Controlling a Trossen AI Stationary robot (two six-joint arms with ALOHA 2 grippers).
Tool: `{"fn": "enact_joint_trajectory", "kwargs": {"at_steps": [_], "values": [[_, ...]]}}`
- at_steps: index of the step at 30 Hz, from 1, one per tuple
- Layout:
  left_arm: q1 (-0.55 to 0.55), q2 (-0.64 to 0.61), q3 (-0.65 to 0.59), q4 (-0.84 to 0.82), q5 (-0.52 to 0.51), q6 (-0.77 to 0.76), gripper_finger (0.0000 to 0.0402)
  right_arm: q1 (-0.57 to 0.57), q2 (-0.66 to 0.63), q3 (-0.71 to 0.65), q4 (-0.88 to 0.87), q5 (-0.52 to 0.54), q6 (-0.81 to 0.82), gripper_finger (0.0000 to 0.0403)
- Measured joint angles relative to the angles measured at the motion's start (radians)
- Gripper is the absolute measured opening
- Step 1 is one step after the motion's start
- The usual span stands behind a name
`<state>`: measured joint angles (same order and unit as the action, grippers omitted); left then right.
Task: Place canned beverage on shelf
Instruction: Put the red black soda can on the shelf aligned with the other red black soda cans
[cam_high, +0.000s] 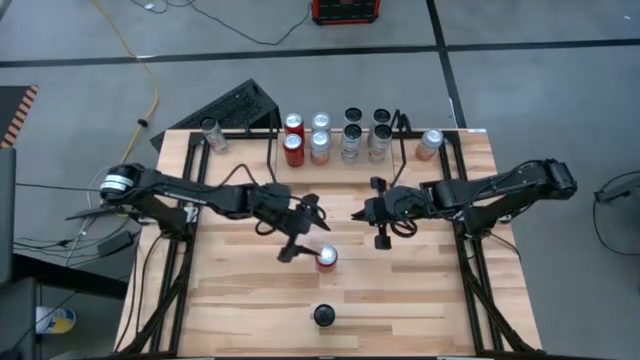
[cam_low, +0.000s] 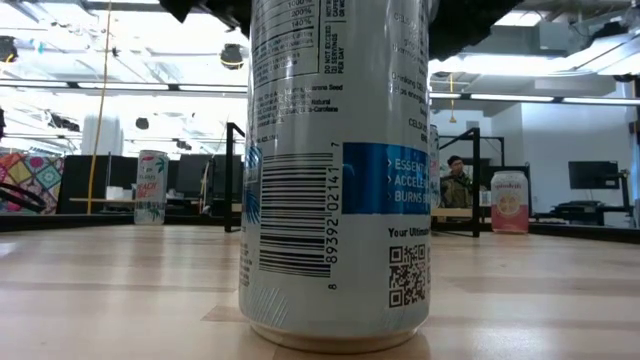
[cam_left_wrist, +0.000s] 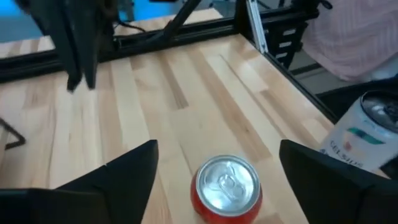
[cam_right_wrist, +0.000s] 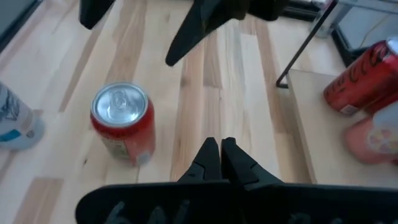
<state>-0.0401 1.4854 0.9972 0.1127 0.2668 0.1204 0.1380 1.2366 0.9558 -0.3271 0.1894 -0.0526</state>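
Observation:
A red can with a silver top stands upright on its base in the middle of the wooden table. My left gripper is open just behind it. In the left wrist view its two fingers stand on either side of the red can, apart from it. My right gripper is shut on nothing, hanging above the table to the right of the can. The shelf, of thin black rods, stands at the far edge with several cans on it.
A white and blue can stands near the front edge and fills the low view. Single cans stand left and right of the shelf. Black rails run along both table sides. A person sits far behind.

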Motion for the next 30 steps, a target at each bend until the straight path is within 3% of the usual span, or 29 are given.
{"fn": "enact_joint_trajectory", "kwargs": {"at_steps": [11, 30], "values": [[-0.027, 0.176, 0.052, 0.028, 0.042, 0.025, 0.0339, 0.013, 0.006, 0.0, -0.013, -0.004, -0.004, 0.0], [-0.029, 0.22, 0.046, 0.014, 0.043, 0.136, 0.0339, -0.003, 0.006, 0.0, 0.014, -0.008, -0.025, 0.0]]}}
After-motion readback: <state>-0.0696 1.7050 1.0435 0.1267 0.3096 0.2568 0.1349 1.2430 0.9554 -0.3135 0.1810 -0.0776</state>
